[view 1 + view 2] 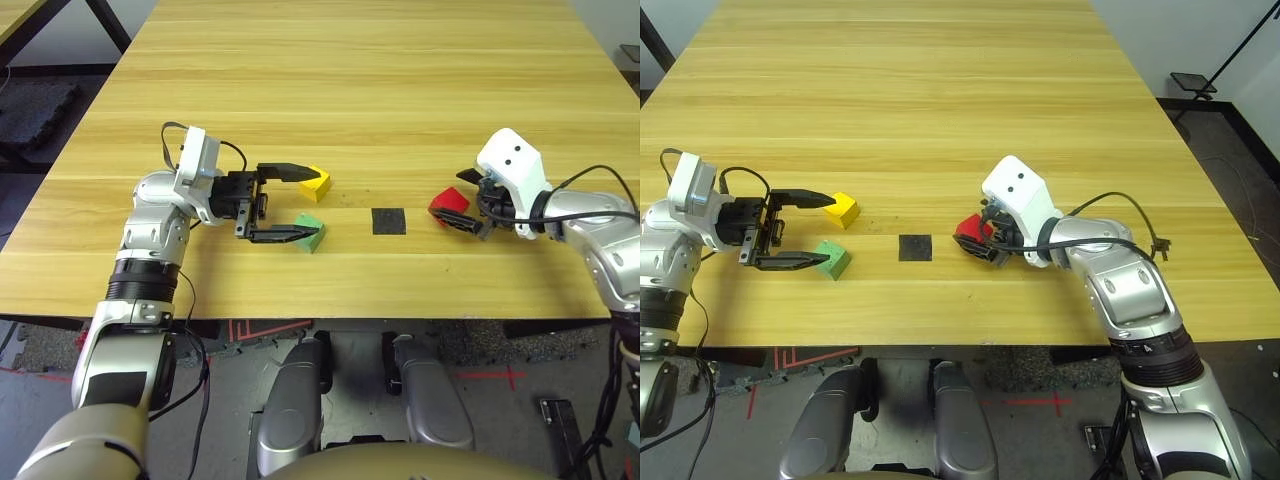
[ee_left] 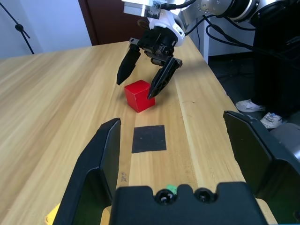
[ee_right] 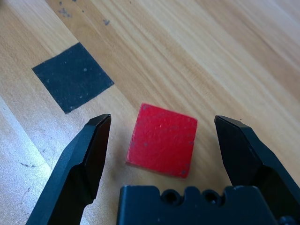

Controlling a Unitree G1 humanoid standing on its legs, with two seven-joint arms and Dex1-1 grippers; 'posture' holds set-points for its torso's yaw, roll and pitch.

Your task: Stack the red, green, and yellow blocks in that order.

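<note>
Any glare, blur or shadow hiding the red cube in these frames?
Right wrist view: small bright red cube sharp between the open right gripper fingers, only a thin shadow at its base. Left wrist view: cube crisp, soft sheen on the light wooden table. Left eye view: cube partly hidden by the gripper.

Three blocks, one patch, one desk

On the one wooden desk (image 1: 350,90) lie three small cubes, one of each colour: one red block (image 1: 447,205), one green block (image 1: 311,232) and one yellow block (image 1: 317,182). One flat black square patch (image 1: 389,221) lies among them. Two grippers are over the desk, the left gripper (image 1: 292,202) and the right gripper (image 3: 164,150), each with two black fingers.
</note>
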